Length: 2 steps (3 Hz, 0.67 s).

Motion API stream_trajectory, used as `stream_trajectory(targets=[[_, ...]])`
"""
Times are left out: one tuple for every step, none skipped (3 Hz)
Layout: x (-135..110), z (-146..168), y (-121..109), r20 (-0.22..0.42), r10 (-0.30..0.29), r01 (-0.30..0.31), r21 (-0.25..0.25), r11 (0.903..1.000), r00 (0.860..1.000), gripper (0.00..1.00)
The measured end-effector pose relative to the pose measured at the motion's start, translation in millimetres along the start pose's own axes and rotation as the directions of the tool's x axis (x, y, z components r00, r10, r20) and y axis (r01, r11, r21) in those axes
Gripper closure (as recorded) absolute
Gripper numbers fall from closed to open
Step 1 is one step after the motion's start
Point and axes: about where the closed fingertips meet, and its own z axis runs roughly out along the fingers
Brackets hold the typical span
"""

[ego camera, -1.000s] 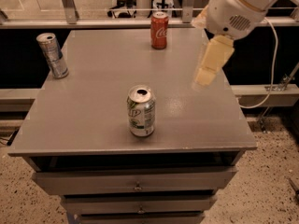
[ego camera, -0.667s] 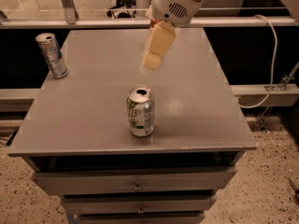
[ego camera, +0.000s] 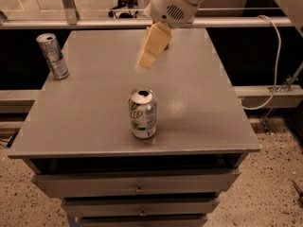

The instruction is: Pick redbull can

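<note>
One slim silver redbull can (ego camera: pixel 53 56) far left, cream claw (ego camera: pixel 144 64) hovering centre

I see the gripper (ego camera: pixel 144 63) above the back middle of the table (ego camera: pixel 203 103). It looks like matt cream plastic, and the arm shell (ego camera: pixel 176 1) over it is smooth white plastic with a slight sheen. The table top is smooth grey, probably painted metal, with a soft satin glare. The redbull can (ego camera: pixel 53 56) is silvery metal and bright at its rim. The white-and-green soda can (ego camera: pixel 142 113) is glossy printed metal. The floor (ego camera: pixel 270 193) looks like rough, speckled stone.
</note>
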Motion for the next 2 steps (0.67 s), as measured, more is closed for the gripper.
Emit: stream_trajectory(targets=[[-30.9, 36.3, -37.0, 0.155, 0.008, -0.012, 0.025, 0.9996, 0.988, 0.0], [-76.2, 94.1, -65.7, 0.335, -0.01, 0.005, 0.016, 0.9999, 0.942, 0.0]])
